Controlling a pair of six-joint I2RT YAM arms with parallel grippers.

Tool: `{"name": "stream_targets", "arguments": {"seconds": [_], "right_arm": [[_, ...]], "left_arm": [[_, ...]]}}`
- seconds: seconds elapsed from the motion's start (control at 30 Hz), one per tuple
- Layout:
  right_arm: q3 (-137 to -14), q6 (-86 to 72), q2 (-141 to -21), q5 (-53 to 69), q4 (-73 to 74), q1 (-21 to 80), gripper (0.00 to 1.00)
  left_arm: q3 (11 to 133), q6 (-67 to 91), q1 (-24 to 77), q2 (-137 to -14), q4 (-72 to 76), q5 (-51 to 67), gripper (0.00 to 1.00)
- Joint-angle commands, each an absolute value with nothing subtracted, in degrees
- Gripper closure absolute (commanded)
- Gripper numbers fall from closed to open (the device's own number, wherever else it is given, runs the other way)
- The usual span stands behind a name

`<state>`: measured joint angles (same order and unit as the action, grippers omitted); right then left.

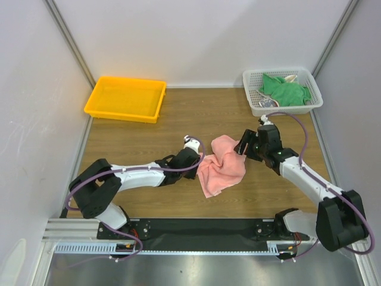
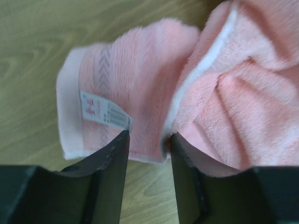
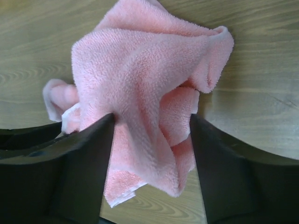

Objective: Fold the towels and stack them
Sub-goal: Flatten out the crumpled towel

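The crumpled salmon-pink cloth towel (image 1: 221,165) is lying mid-worktop (image 1: 178,119). The left gripper (image 2: 148,137) at its nine o'clock and the right gripper (image 3: 152,121) at two o'clock are straddling it, fingers apart. Each should be pinching one hem corner, not bunched layers.

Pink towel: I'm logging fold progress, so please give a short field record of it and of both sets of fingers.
pink towel: crumpled, not folded
left gripper: fingers astride the labelled edge; grip unclear
right gripper: fingers apart, astride a bunched part
green towel: in the white basket
stack: none yet
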<state>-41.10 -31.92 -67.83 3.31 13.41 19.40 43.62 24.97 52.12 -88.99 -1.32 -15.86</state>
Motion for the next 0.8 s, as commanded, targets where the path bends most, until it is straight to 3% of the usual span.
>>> {"name": "stream_targets", "arguments": {"seconds": [0.0, 0.03, 0.07, 0.13, 0.17, 0.53, 0.77], "right_arm": [[-42.28, -32.78, -71.01, 3.25, 7.65, 20.39, 0.35], [-42.28, -32.96, -71.80, 3.25, 7.21, 20.65, 0.42], [-42.80, -32.70, -72.94, 3.51, 6.95, 20.65, 0.61], [-44.29, -32.61, -73.56, 3.61, 9.91, 20.74, 0.84], [-45.34, -32.09, -73.48, 3.43, 11.15, 20.83, 1.00], [-47.82, -29.01, -51.17, -6.51, 28.11, 20.30, 1.00], [-43.87, -29.78, -51.59, -5.63, 36.38, 21.18, 1.00]], "left_arm": [[41.66, 27.94, 52.12, -87.89, 1.58, -17.13, 0.60], [41.83, 28.30, 52.12, -88.59, 1.67, -18.53, 0.64], [42.18, 28.74, 52.12, -88.77, 0.89, -19.41, 0.78], [44.63, 28.65, 52.12, -88.51, -3.48, -21.35, 0.95], [45.69, 28.57, 52.12, -87.98, -5.26, -24.32, 1.00], [53.97, 28.74, 45.55, -69.10, -29.34, -35.16, 0.99], [53.96, 26.72, 35.96, -57.93, -36.12, -32.96, 1.00]]}}
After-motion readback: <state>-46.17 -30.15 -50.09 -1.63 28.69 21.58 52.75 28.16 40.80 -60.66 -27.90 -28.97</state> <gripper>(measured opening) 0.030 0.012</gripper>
